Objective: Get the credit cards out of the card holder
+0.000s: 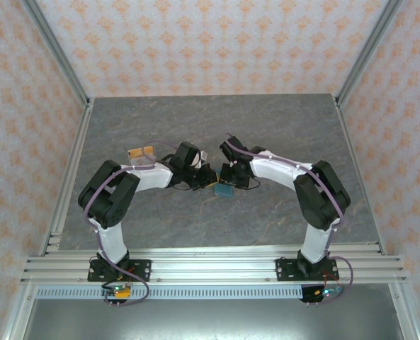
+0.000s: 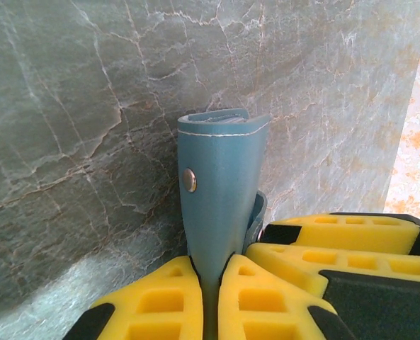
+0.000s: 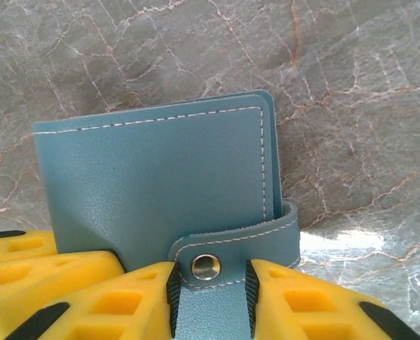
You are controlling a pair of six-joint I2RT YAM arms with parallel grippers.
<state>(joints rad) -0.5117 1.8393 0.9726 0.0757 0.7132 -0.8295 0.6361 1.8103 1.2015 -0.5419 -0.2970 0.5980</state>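
Leather is what we see most of from both wrists: the card holder (image 3: 153, 177), a teal folding wallet with pale stitching, is folded shut and held between the two arms. From the top camera we place it near the middle of the grey marbled table (image 1: 280, 127), just below the point where the two wrists meet.

We see the left gripper (image 2: 210, 275) closed narrow on one edge of the wallet, its yellow fingers (image 2: 156, 301) pressed against both faces, so that the wallet stands up out of the jaws. A metal stud (image 2: 189, 180) shows on the face turned toward that camera. At the open end we make out pale layers inside the fold, but we cannot tell whether they are pockets or cards.

We see the right gripper (image 3: 211, 283) at the closing tab (image 3: 231, 237). The strap wraps around the wallet's edge and runs across its face to the snap; the two yellow pads stand part open and do not grip it. The snap (image 3: 207, 265) sits on the tab just above the gap.

Beyond the left arm, well apart from the wallet, we see a small box on the table, part orange-tan and part pale. It is too small for us to read more.
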